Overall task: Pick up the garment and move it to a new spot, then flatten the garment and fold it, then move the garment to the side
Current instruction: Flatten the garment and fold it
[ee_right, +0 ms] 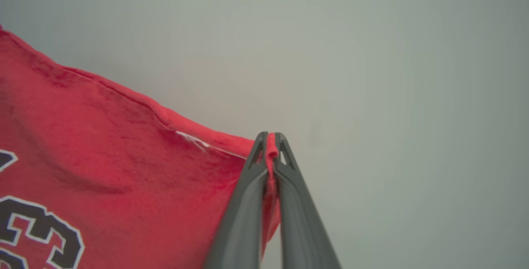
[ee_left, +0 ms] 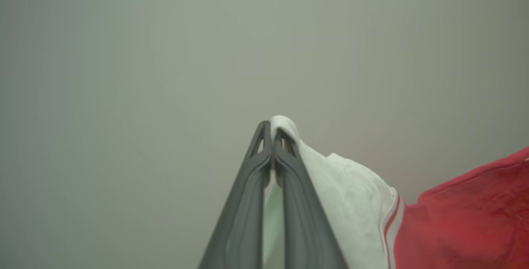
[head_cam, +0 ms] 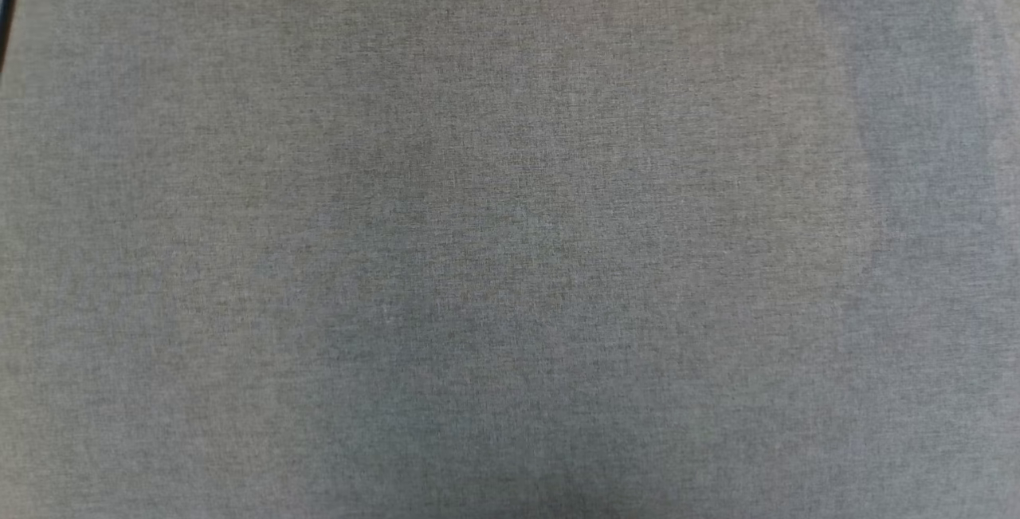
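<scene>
Garment [ee_right: 103, 136]: red, black white-outlined numerals partly visible.
Left gripper [ee_left: 272, 132]: pinching white sleeve [ee_left: 351, 194] tip.
Right gripper [ee_right: 270, 143]: pinching red edge fold.
Grey woven surface [head_cam: 510, 232].

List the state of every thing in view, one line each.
Garment: gripped at two points, its cloth creased near both grips, the black number partly in view.
Left gripper: shut on the garment's white sleeve.
Right gripper: shut on the garment's red edge.
Grey cloth: flat, no wrinkles.
</scene>
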Motion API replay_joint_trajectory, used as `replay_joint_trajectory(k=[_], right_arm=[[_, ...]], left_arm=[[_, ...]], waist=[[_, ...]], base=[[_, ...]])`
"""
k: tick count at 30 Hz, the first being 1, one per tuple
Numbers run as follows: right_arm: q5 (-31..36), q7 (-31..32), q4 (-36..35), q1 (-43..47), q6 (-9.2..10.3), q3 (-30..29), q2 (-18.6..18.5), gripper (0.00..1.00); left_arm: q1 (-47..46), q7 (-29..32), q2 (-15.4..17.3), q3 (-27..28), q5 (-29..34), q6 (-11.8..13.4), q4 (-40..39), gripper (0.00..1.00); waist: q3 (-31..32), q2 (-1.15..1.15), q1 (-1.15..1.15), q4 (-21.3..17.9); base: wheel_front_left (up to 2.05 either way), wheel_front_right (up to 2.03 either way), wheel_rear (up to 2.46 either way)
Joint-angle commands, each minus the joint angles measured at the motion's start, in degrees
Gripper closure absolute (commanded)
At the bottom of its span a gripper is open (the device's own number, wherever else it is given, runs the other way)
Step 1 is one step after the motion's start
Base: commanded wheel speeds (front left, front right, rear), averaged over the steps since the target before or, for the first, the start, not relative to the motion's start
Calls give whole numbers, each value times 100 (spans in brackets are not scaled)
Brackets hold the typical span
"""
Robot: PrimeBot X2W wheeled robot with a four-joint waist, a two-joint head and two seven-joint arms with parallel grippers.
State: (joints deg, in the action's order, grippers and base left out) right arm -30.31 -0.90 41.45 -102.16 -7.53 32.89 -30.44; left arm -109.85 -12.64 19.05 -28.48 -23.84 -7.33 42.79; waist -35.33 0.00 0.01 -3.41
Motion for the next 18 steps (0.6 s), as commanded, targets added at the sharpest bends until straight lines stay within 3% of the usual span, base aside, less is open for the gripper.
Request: replay_joint_trajectory(k=[1,9,18], right_arm=[[-90,-153,76,109,4,93,21,100],[-711,-686,344,991,4,771,49,100],[-1503,-1148,49,2348,4,1509,-158,100]], left_arm=[[182,-77,52,-37,-107,-15,54,100],[1326,-227,223,-185,-473,-15,59,100],[3683,-234,473,89,-448,76,-1015,100]], waist=[[-18,0,-1,0],[195,0,-1,52],[926,0,-1,159]], base=[[0,0,0],[0,0,0],[0,0,0]])
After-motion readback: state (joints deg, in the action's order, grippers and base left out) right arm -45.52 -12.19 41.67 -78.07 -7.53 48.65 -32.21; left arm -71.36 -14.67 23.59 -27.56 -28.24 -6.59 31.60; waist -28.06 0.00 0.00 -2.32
